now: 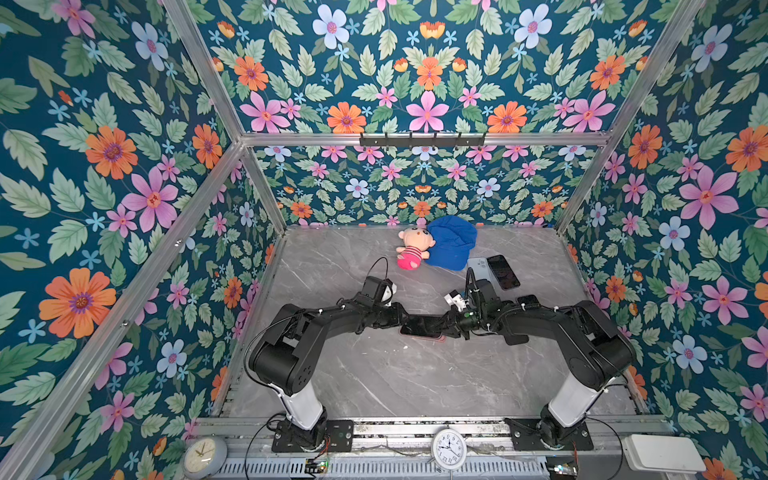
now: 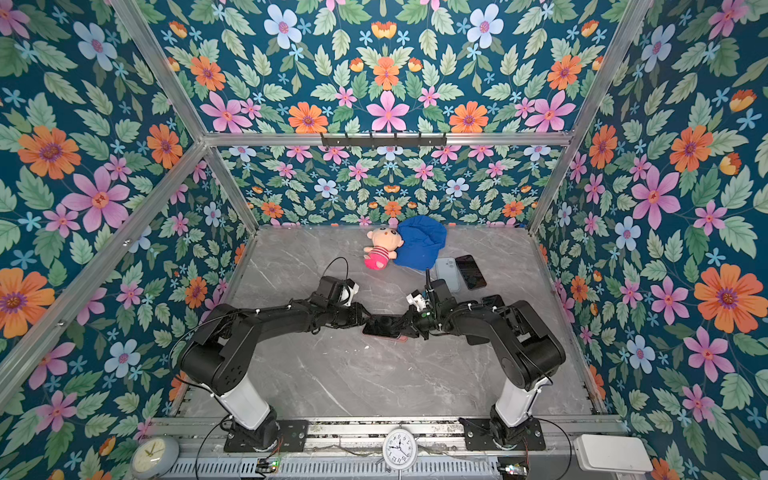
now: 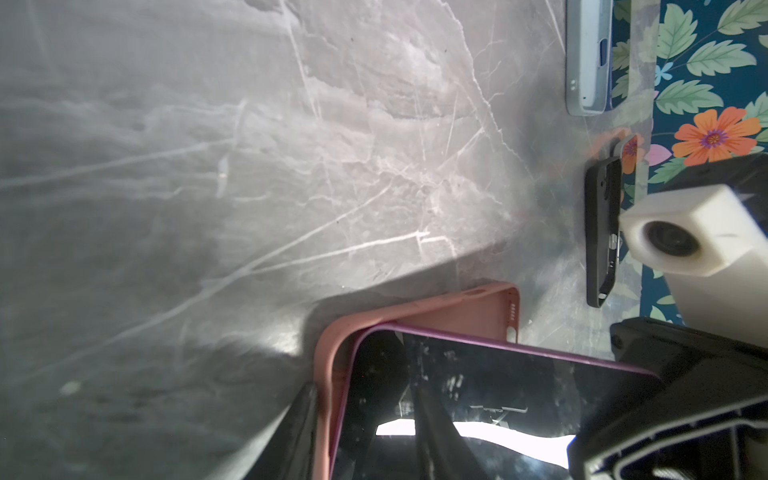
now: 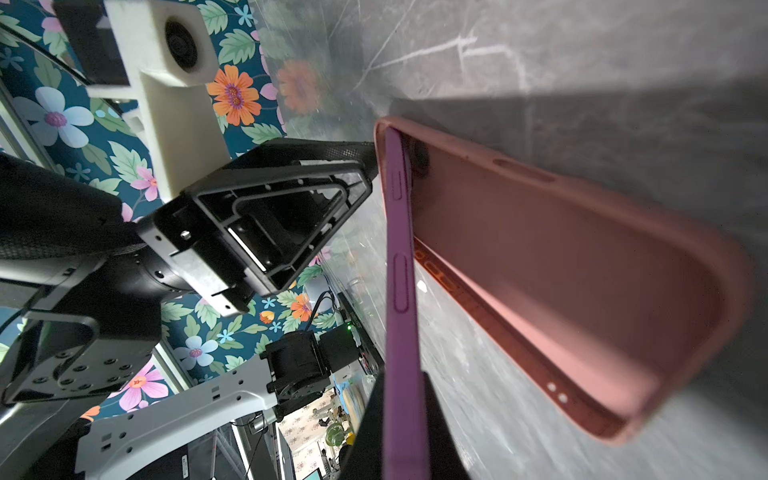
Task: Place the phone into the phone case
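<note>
While right pincer (image 4: 405, 384) clamps the phone (image 4: 399, 249), left pincer (image 1: 405, 323), grip unclear, meets the pink case (image 4: 561, 270); spare phones (image 1: 503, 272) beyond.

A purple-edged phone (image 3: 478, 386) sits tilted, one end tucked into a pink case (image 3: 449, 307) on the marble table (image 3: 208, 187). The left gripper (image 3: 370, 453) grips that end, one finger (image 3: 297, 436) outside the rim. The phone's other end runs into the right gripper (image 3: 652, 386). Farther off, near the floral wall (image 3: 706, 62), lie a black case (image 3: 600, 249) and a grey-blue device (image 3: 588, 58).

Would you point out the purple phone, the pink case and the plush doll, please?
purple phone (image 4: 399, 232): right wrist view, side edge.
pink case (image 4: 561, 257): right wrist view, inner back.
plush doll (image 1: 411, 252): in a top view, striped body.
</note>
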`<act>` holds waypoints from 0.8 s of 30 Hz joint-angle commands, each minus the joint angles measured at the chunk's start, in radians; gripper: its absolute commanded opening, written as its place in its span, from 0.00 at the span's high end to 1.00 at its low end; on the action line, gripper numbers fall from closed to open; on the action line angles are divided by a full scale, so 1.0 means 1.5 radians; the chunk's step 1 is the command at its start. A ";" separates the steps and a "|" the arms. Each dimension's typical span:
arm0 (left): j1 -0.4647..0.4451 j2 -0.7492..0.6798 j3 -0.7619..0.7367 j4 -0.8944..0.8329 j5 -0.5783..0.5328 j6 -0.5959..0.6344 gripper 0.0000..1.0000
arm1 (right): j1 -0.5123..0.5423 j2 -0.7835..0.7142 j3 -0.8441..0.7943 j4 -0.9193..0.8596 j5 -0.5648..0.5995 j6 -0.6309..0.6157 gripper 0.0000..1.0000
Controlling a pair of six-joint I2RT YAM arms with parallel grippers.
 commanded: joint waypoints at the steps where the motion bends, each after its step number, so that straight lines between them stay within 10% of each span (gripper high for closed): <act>1: 0.000 0.001 -0.007 0.033 0.017 -0.007 0.60 | 0.001 0.004 -0.003 -0.069 -0.004 -0.008 0.99; 24: -0.001 -0.003 -0.025 0.061 0.029 -0.027 0.60 | 0.001 0.045 -0.006 -0.044 0.002 0.003 0.88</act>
